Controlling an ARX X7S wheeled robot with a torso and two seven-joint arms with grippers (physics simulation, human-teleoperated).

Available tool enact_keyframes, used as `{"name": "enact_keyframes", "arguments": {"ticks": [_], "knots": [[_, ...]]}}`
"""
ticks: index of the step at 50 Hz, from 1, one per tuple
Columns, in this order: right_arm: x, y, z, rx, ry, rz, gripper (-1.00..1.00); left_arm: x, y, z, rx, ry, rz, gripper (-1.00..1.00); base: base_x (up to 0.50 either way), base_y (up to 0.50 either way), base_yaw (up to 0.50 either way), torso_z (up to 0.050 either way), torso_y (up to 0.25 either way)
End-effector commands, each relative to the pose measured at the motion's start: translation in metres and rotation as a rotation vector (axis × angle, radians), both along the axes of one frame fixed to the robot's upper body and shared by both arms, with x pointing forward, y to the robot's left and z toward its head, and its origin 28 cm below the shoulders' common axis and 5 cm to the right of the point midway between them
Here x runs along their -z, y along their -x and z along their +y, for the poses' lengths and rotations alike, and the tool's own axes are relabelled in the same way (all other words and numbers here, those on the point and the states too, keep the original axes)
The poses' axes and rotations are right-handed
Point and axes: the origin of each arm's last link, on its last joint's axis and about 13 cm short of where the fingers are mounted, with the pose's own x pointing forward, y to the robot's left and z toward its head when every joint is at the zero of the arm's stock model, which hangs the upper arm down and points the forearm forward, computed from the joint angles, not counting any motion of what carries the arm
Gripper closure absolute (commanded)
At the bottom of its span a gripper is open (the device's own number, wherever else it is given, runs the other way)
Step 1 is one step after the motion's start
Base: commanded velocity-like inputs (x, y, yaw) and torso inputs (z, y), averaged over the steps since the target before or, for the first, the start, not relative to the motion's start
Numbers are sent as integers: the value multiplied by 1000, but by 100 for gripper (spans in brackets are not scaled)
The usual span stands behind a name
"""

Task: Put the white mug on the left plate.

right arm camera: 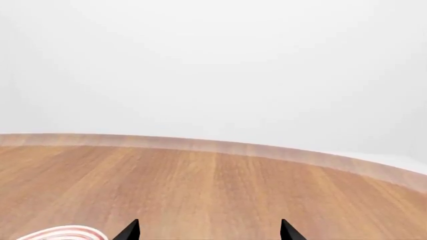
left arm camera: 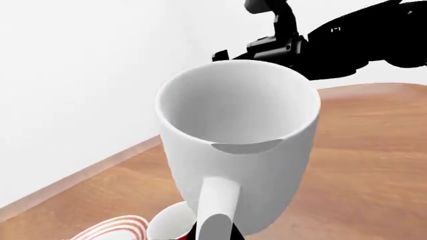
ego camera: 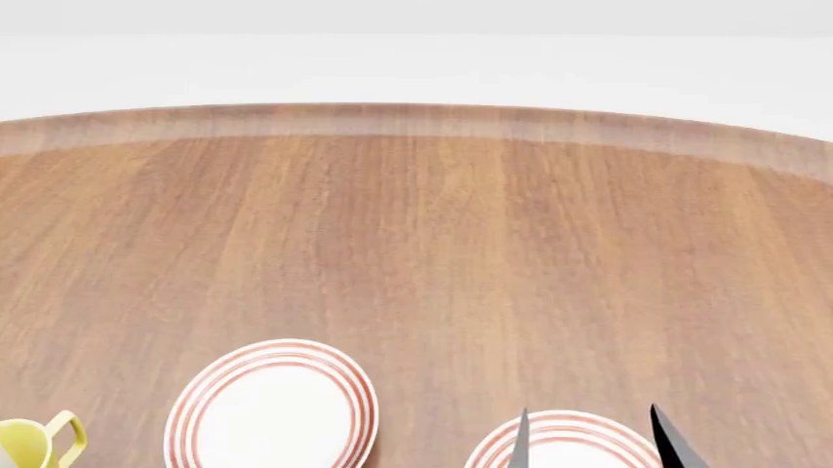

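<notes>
Handling the tall, plain, all-white glossy mug [left arm camera: 237,145] calls for care: judged from its smooth glazed look it is rigid, moderately heavy, slippery under hard pads and liable to chip if dropped. The loop handle [left arm camera: 219,210] is the natural hold, and a grip across the rim and wall would be the alternative.

In the left wrist view the mug fills the frame, upright with its open mouth toward the camera and its handle running to the frame edge nearest the left pincer. The mug appears lifted clear of the wooden worktop [left arm camera: 373,165] — its base is cut off, so this is a judgement. The left pincer's fingers are not visible; whether it is clamped on the handle cannot be told, though the mug's position suggests it.

Below the mug, a smaller mug with a white inside [left arm camera: 170,227] and a red-ringed plate rim [left arm camera: 113,227] show only in part. Which plate this is cannot be told.

The head view does not show the white mug at all. It shows the round white plate with red concentric rings, the left plate [ego camera: 273,409], bare, a second identical plate [ego camera: 573,444] cut off by the frame, and a yellow-handled mug [ego camera: 39,444] at the edge.

The right pincer [right arm camera: 209,231] shows only two dark fingertips [right arm camera: 128,232] standing well apart — open and holding nothing.
</notes>
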Motion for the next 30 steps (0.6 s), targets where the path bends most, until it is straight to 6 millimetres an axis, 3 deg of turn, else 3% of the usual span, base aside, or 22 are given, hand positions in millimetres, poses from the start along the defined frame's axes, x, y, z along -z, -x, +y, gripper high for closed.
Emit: {"name": "enact_keyframes", "arguments": {"ticks": [1, 11, 18, 22, 30], "knots": [[0, 0, 0, 1, -2, -1, -100, -15, 0, 8, -86, 85, -44, 100, 0, 0, 0, 0, 0], [2, 1, -1, 3, -5, 4, -100, -22, -7, 17, -174, 146, -60, 100, 0, 0, 0, 0, 0], [2, 1, -1, 4, -6, 4, -100, -25, -38, 19, -392, 262, -50, 100, 0, 0, 0, 0, 0], [3, 1, -1, 2, -6, 7, -100, -24, -48, 16, -396, 264, -4, 100, 0, 0, 0, 0, 0], [2, 0, -1, 1, -4, 6, -100, -19, -79, 8, -603, 232, 16, 100, 0, 0, 0, 0, 1]]}}
